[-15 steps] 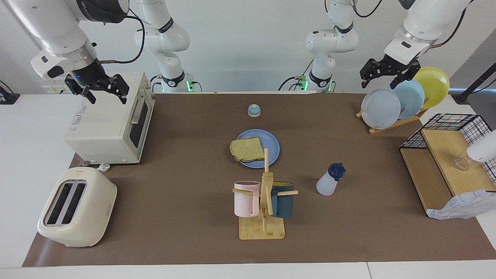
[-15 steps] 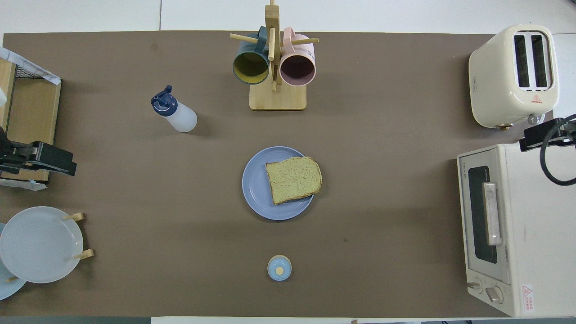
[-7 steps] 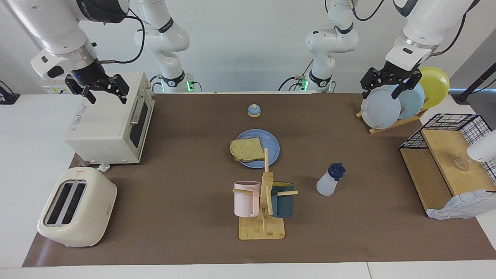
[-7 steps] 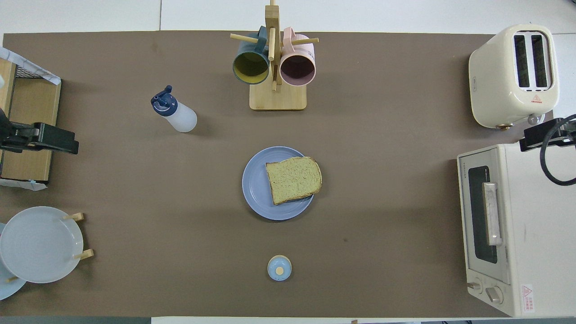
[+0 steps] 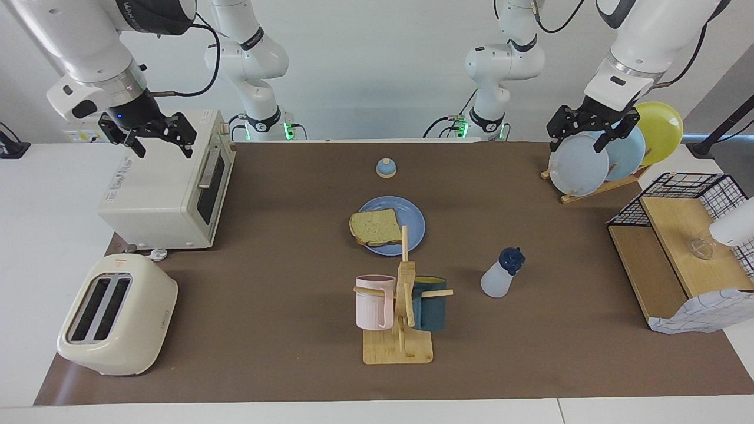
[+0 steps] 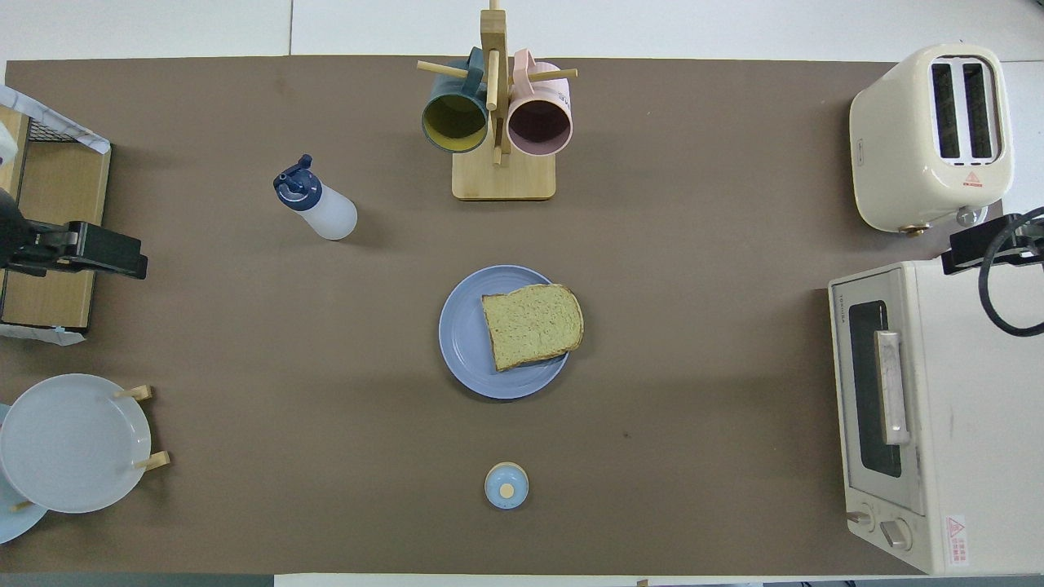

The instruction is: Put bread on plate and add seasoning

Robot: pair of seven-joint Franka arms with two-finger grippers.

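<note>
1. Facing view: the bread [image 5: 375,227] lies flat on the round blue plate [image 5: 410,227] at the middle of the table, shifted toward the right arm's end so that one crust edge overhangs the plate's rim.
2. The seasoning bottle [image 5: 500,273], translucent white with a dark navy cap, stands upright on the brown mat, farther from the robots than the plate and toward the left arm's end; nothing touches it.
3. The left gripper [image 5: 580,136] hangs in the air over the mat near the rack of upright plates [image 5: 612,153], its fingers spread apart and holding nothing.
4. The right gripper [image 5: 159,143] waits above the toaster oven [image 5: 168,182], fingers apart and empty.
5. A small blue-topped bell [image 5: 386,168] sits nearer to the robots than the plate.
6. The wooden mug tree [image 5: 400,318], with a pink mug [image 5: 373,301] and a dark teal mug [image 5: 430,303], stands farther from the robots than the plate.
7. A cream toaster [image 5: 116,315] rests at the right arm's end of the table.
</note>
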